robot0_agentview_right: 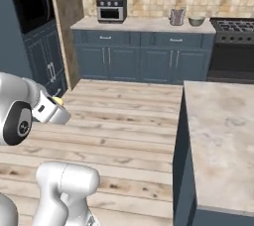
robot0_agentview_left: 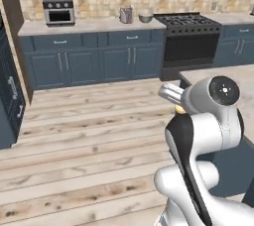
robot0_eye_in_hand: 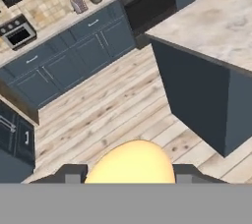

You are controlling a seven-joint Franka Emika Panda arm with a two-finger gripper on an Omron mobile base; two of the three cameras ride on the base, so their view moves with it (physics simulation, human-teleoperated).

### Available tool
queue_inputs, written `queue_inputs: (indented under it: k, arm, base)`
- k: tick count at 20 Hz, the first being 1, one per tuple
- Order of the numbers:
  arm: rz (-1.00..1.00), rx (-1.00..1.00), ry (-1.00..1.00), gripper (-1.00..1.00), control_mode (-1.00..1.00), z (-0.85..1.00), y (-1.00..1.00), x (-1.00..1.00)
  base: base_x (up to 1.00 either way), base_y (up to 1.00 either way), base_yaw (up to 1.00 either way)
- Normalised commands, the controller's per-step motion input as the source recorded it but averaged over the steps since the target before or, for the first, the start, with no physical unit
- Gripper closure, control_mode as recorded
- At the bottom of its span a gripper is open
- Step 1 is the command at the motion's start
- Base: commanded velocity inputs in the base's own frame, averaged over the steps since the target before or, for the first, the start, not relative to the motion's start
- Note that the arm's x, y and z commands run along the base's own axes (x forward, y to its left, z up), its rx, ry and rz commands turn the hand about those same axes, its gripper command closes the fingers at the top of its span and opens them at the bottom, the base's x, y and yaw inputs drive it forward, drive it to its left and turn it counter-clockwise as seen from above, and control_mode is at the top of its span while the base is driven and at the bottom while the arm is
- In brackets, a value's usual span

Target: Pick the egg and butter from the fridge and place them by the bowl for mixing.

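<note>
Gripping the smooth, pale yellow-orange egg (robot0_eye_in_hand: 132,161) between its 2 dark finger tips, the two-finger gripper (robot0_eye_in_hand: 129,175) hangs over pale wooden plank flooring (robot0_eye_in_hand: 113,115). On the far speckled stone counter (robot0_agentview_left: 94,25), left to right: boxy silver toaster oven (robot0_agentview_left: 59,11), silver toaster (robot0_agentview_left: 126,15), round greenish-cream bowl (robot0_agentview_left: 145,17), contents not discernible. Black gas stove (robot0_agentview_left: 190,34) follows; the marbled island top (robot0_agentview_right: 223,131) stands nearest.

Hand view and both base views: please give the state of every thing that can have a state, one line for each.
egg: held between the gripper fingers, off any surface.
gripper: shut on the egg.
bowl: upright on the far counter, beside the stove.
toaster oven: door shut.
oven: door shut.
lower cabinets: doors and drawers all shut.
</note>
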Motion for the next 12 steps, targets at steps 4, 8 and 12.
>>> queue_inputs:
  k: [4,8,12]
  arm:
    - [0.0,0.0,0.0,1.0,1.0,0.0,0.0,0.0]
    - [0.0,0.0,0.0,1.0,1.0,0.0,0.0,0.0]
    - [0.0,0.0,0.0,1.0,1.0,0.0,0.0,0.0]
  base:
    - [1.0,-0.11,-0.07]
    - [1.0,-0.14,-0.06]
    - [1.0,-0.15,0.0]
